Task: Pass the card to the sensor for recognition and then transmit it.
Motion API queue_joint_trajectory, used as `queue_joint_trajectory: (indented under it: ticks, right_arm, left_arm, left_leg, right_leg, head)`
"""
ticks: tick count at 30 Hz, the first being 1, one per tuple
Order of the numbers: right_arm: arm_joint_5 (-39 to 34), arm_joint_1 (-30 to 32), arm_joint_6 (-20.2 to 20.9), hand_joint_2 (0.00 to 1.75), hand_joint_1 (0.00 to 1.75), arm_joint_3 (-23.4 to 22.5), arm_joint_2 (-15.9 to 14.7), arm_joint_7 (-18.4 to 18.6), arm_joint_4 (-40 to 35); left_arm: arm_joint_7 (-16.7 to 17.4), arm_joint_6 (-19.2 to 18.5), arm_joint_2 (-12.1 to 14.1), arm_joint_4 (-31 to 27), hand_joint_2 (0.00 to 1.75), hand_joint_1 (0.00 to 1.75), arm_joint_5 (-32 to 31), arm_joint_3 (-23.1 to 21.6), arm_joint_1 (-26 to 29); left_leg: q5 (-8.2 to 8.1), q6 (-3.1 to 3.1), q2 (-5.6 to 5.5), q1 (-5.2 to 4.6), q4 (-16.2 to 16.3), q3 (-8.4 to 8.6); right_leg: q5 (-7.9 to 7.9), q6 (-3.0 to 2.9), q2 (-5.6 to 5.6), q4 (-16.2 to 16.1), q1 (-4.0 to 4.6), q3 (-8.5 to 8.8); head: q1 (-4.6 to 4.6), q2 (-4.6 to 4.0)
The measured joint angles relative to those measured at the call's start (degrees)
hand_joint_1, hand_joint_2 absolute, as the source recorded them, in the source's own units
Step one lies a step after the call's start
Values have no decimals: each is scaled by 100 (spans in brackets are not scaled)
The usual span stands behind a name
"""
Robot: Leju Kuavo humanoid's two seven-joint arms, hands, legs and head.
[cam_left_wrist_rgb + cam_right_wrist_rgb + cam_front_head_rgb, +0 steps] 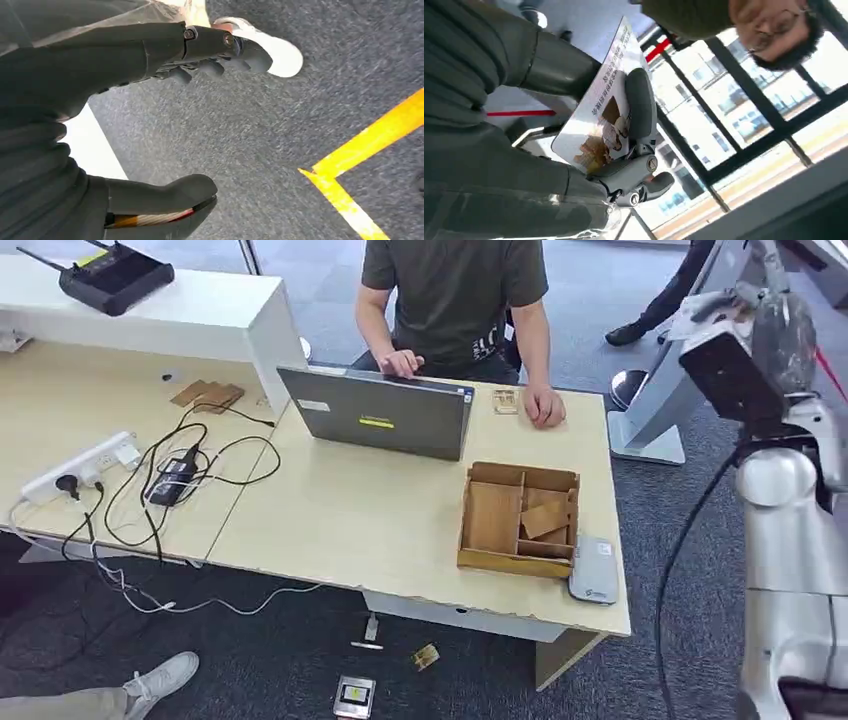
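Note:
My right hand (765, 315) is raised high to the right of the table, well above table height. It pinches a white printed card (708, 308) between thumb and fingers. The right wrist view shows the card (596, 112) with pictures and text, a finger (640, 102) across its face and the hand (629, 172) gripping its lower edge. The flat grey sensor (593, 570) lies at the table's front right corner, beside a wooden box (518, 523). My left hand (165, 50) hangs over the carpet, fingers and thumb apart, holding nothing.
A person sits behind the grey laptop (385, 412), one hand (545, 405) resting on the table near a small clear item (506, 400). A power strip and cables (150, 475) lie at left. Small objects (354, 695) lie on the floor by the table.

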Motion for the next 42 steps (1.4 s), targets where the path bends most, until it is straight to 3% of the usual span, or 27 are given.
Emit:
queue_joint_trajectory:
  ticks: [5,11,21,32,42]
  right_arm:
    - [77,-902,-182,175,175,326,933,-389,1128]
    - [197,-1532,-99,175,175,638,1850,-473,2367]
    - [711,-1871,242,175,175,1146,2908,159,3950]
    - [861,-1783,489,175,175,1428,3094,441,4661]
    - [1170,-1801,238,175,175,1611,3063,1333,4895]
  left_arm:
    - [52,-134,-35,0,175,0,-103,-9,-176]
    - [129,-201,-90,0,175,0,-191,-44,-307]
    - [286,-392,-203,0,175,0,-324,-151,-532]
    - [324,-394,-282,0,175,0,-311,-184,-552]
    - [372,-317,-315,0,175,0,-287,-184,-522]
  left_leg:
    - [13,-20,-1,10,0,-17]
    - [16,-26,-4,23,0,-22]
    - [16,-27,-3,26,0,-23]
    - [16,-26,0,24,1,-22]
    - [16,-27,1,25,1,-20]
  right_leg:
    - [12,-20,0,8,5,-26]
    - [11,-23,-1,7,17,-32]
    - [10,-25,-1,2,18,-34]
    - [16,-27,-1,-5,16,-33]
    - [17,-29,0,-4,19,-34]
  head:
    - [0,0]
    - [-2,0]
    - [0,0]
    - [0,0]
    - [0,2]
